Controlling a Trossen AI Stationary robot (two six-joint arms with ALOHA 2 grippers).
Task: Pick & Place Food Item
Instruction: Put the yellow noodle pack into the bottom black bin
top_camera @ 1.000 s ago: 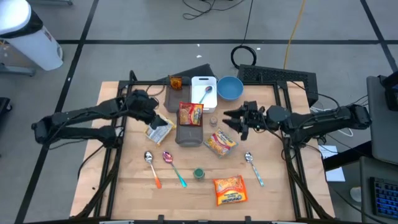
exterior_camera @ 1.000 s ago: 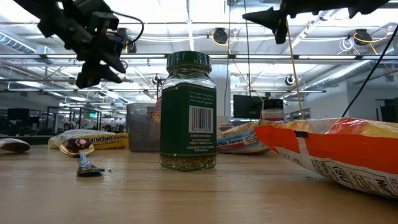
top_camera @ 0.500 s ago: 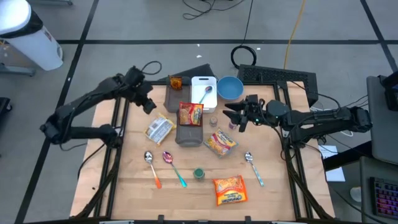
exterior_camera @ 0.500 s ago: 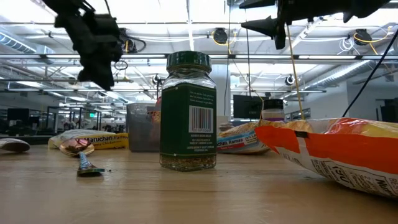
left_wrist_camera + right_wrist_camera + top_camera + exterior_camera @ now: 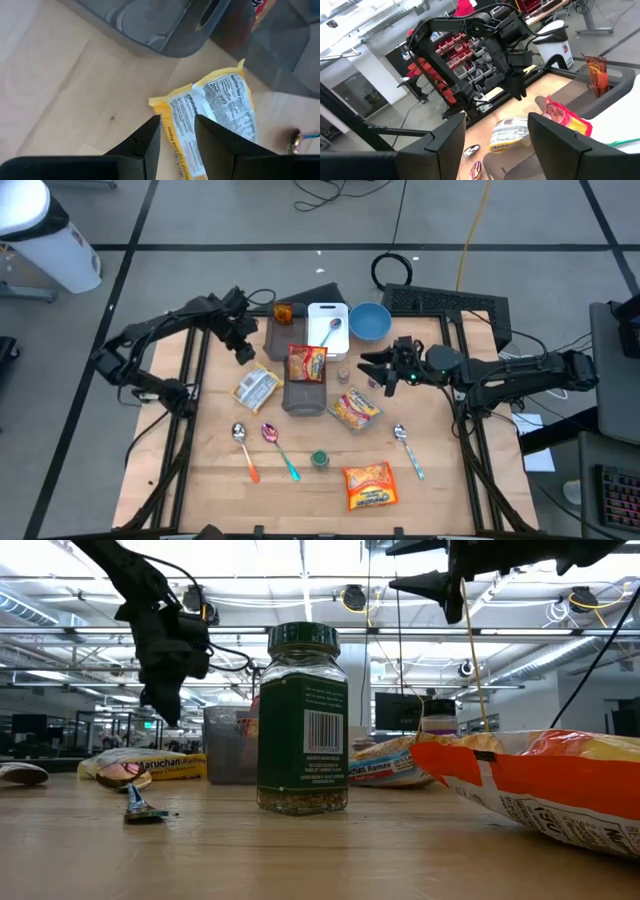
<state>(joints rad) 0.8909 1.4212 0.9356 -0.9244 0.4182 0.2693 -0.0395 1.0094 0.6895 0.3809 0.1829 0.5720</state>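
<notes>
- Locate the left gripper (image 5: 243, 350) in the high view: it hangs above the table near the left-rear corner, just off the grey bin (image 5: 282, 338). Its jaws stand apart with nothing between them, as the left wrist view shows.
- Locate the ramen packet (image 5: 256, 388): it lies flat on the table (image 5: 200, 480), left of the grey container (image 5: 305, 395) that holds another red packet.
- Note the bearing: in the high view, the ramen packet sits at roughly 5 o'clock from the left gripper, near but not under it.
- Note the long axis: the packet runs on a diagonal, from about 1 o'clock to 7 o'clock in the high view. Expect a grasp across its short side.
- Compare arms: the right gripper (image 5: 375, 367) hovers right of centre, also parted and empty, well apart from the packet. You should judge the left arm the nearer one for this pick.
</notes>
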